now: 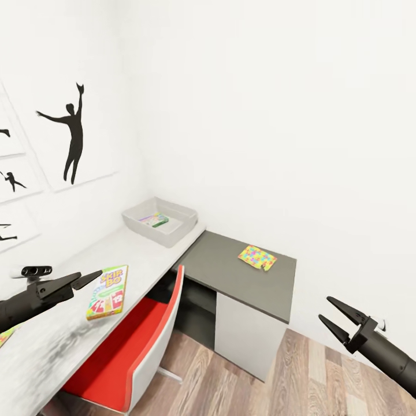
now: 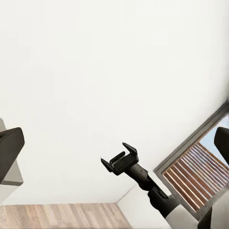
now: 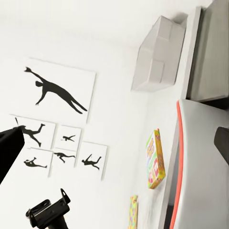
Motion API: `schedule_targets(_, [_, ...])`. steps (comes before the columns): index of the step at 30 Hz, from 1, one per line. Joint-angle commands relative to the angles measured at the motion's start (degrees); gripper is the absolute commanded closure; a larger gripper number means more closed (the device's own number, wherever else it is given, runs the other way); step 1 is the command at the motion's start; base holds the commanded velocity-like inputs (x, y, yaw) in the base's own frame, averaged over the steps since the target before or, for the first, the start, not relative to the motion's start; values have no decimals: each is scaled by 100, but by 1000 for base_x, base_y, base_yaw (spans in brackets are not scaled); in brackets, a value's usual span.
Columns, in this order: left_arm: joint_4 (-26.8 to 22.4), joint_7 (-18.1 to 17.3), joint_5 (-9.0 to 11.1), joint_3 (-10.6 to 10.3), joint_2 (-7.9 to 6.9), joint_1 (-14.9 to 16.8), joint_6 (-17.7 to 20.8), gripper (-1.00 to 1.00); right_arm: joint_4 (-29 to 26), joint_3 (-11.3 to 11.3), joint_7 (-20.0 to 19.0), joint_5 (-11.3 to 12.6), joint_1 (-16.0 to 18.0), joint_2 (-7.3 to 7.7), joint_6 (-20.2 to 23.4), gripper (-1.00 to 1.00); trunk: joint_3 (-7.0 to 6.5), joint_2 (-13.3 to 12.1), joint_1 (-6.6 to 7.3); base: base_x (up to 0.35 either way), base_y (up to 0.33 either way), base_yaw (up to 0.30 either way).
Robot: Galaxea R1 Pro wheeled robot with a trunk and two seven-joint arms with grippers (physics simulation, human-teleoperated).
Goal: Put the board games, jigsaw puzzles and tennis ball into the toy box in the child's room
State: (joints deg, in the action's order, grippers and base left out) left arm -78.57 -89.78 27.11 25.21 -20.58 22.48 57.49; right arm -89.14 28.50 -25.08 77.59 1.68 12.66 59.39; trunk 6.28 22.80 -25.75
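The toy box (image 1: 164,222) is seen at the far corner of the pale counter (image 1: 69,329), with colourful items inside. Nearer than the toy box, a SKIP-BO game (image 1: 108,292) lies flat on the counter. A jigsaw puzzle (image 1: 257,257) rests on the dark lower unit (image 1: 231,274) beside the toy box. The left pincer (image 1: 86,281) and right pincer (image 1: 338,316) are held apart, empty.

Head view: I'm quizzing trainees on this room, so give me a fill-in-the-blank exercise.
1. The white-green-red SKIP-BO game box lies on the pale white-grey ____.
2. The multicolour jigsaw-pattern square lies on the ____ grey unit.
3. The light grey tray-like toy box stands in the corner, against the white ____.
Missing: desk top; dark; wall
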Motion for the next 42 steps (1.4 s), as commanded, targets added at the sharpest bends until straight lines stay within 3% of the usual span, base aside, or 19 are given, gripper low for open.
schedule_targets(1, [-3,-22,-4,2,-2,2,61,-100,2,6,-50,-51,8,0,22,-100,8,12,-4,0,0,-256])
schedule_targets(20, [-8,-22,-4,-7,8,2,46,-100,2,15,-45,-51,8,0,20,-100,-70,12,-4,0,0,-247])
schedule_targets(42, [-79,-22,-4,-16,12,-15,43,-100,2,15,-41,-58,8,0,12,-100,-100,12,-4,-30,0,-55])
